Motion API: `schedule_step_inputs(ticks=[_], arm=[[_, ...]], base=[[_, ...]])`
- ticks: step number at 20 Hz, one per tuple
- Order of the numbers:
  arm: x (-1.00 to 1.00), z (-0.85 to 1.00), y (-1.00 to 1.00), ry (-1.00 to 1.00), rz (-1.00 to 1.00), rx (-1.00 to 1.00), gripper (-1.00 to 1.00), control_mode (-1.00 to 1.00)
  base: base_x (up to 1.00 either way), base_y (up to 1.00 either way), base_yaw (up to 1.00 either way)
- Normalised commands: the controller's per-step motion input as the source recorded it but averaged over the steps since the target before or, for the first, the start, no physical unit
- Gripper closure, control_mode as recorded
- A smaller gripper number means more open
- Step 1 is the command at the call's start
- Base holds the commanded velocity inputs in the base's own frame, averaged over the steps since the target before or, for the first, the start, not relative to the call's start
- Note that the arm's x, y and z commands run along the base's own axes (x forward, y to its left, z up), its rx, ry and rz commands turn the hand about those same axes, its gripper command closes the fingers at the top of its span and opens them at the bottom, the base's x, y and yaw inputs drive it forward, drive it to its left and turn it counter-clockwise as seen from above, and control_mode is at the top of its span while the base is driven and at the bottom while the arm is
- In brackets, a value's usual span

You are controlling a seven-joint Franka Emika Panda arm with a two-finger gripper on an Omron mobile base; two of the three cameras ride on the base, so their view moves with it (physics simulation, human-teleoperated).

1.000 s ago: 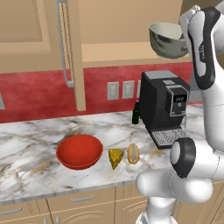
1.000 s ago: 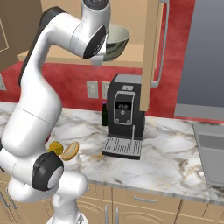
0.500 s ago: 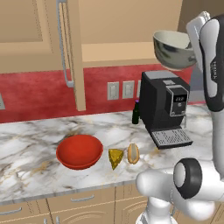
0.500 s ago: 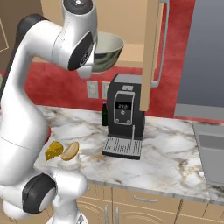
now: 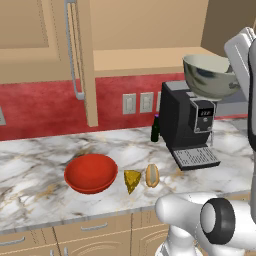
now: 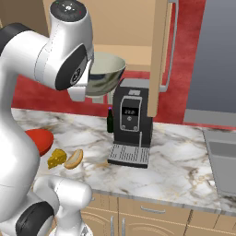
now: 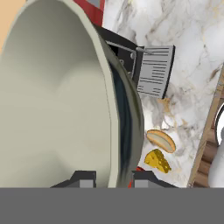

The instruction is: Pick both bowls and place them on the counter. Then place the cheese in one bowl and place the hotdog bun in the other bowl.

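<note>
My gripper (image 7: 112, 177) is shut on the rim of the grey-green bowl (image 7: 57, 100), one finger inside its pale cream wall and one outside. It holds that bowl (image 5: 210, 75) in the air in front of the coffee machine, left of it as seen from the right (image 6: 103, 73). The glossy red bowl (image 5: 91, 172) sits on the white marble counter (image 5: 35, 160), left of the machine. Just right of it lie the yellow cheese (image 5: 132, 180) wedge and the tan hotdog bun (image 5: 152, 175), side by side. From the hand I see the bun (image 7: 161, 140) and the cheese (image 7: 158, 161) far below.
A black coffee machine (image 5: 187, 122) stands on the counter behind the held bowl, with a dark bottle (image 5: 155, 129) at its left. A wooden cabinet door with a long handle (image 5: 75, 55) hangs open above. A sink (image 6: 223, 156) lies at the counter's right end.
The arm has carried the grey-green bowl down and to the right, away from the shelf, to in front of the coffee machine. The red bowl, cheese and bun have stayed put.
</note>
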Motion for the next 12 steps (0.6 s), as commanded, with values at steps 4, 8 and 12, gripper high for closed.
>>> schedule_step_inputs(ticks=[4, 8, 12], arm=[[-0.49, -0.54, 0.00, 0.08, 0.00, 0.00, 1.00, -1.00], [-0.48, -0.59, 0.00, 0.00, 0.00, 0.00, 1.00, -1.00], [-0.27, -0.67, 0.00, 0.04, 0.00, 0.02, 1.00, -1.00]], base=[[0.00, 0.00, 0.00], [0.00, 0.00, 0.00], [0.00, 0.00, 0.00]])
